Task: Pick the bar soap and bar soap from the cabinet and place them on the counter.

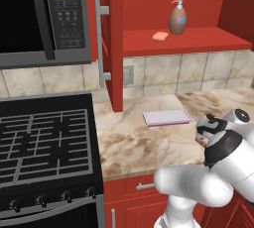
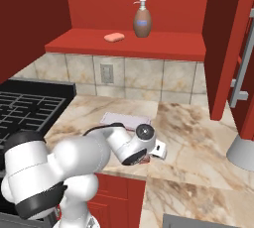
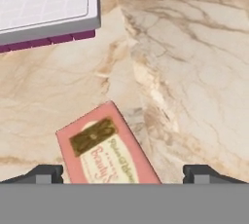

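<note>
One bar soap [image 3: 104, 145], salmon-pink with a printed label, lies flat on the counter [image 3: 194, 72] between the two fingertips of my gripper [image 3: 124, 174]. The jaws stand wide open on either side of it, and neither touches it. The other bar soap [image 1: 160, 35] [image 2: 114, 36] rests on the red shelf [image 1: 198, 41] [image 2: 163, 43] of the open cabinet, just left of the brown pump bottle [image 1: 177, 18] [image 2: 142, 20]. My hand hangs low over the counter's front edge [image 2: 149, 172].
A pale lavender pad [image 1: 167, 117] [image 2: 124, 119] [image 3: 46, 6] lies on the counter behind the soap. The black stove [image 1: 44, 142] and the microwave [image 1: 39, 19] are to the left. An open cabinet door [image 1: 116, 38] stands left of the shelf, another [image 2: 228, 48] to its right.
</note>
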Controlling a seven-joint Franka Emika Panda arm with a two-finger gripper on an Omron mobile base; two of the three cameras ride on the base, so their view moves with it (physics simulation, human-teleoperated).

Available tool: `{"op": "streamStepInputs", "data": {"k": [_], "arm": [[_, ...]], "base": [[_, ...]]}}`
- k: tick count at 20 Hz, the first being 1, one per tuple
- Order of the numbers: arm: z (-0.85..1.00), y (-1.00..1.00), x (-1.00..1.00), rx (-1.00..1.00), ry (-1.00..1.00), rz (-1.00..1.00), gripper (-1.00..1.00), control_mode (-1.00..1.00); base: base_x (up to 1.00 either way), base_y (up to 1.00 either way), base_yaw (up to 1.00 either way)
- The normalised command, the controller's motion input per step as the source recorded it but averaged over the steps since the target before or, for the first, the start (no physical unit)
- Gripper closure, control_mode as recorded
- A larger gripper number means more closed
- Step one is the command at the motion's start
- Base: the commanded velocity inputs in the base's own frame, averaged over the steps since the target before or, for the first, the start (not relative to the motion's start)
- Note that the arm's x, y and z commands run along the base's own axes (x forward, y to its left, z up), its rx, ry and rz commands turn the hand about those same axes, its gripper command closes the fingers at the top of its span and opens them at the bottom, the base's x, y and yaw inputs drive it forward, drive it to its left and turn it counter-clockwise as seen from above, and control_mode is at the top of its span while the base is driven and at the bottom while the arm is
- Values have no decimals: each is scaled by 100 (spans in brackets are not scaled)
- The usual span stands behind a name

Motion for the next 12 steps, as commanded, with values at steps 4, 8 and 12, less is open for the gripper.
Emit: {"op": "streamStepInputs", "data": {"k": [4,8,12], "arm": [[10,2,-3,0,-7,0,-100,-100],[21,8,0,-1,-7,0,-100,-100],[42,11,0,-2,-9,0,-100,-100]], "base": [[0,0,0],[0,0,0],[0,0,0]]}}
